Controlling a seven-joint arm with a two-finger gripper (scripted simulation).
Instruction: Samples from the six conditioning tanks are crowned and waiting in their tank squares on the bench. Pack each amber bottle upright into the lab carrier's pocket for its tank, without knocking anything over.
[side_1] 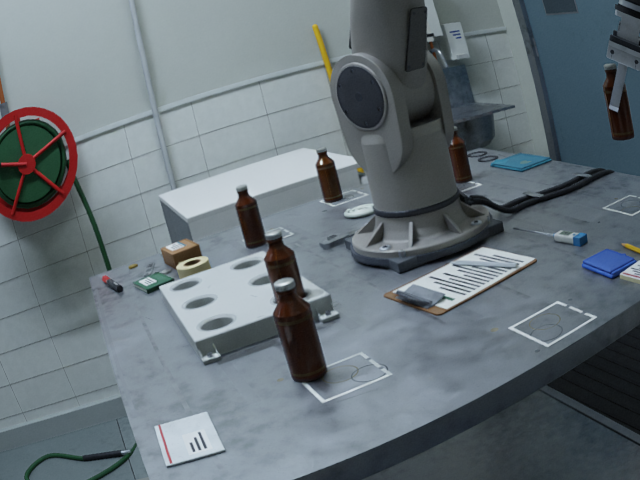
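Observation:
My gripper [618,90] hangs high at the far right edge of the scene, its fingers closed on an amber bottle [618,106] that is lifted well above the bench. The white lab carrier [243,302] lies left of centre with several open pockets, and one amber bottle [282,263] stands upright in its right front pocket. Another bottle [298,333] stands at the edge of a front tank square [347,376]. Further bottles stand behind the carrier [249,217], by the white box [329,175], and behind the arm's base [459,157].
The arm's base [413,170] rises mid-bench, with a white box [248,191] behind the carrier. A clipboard [462,279], thermometer [566,236], blue pad [607,262], cable [543,191], tape roll [192,266] and empty tank squares [552,323] lie around; the bench's front edge runs close by.

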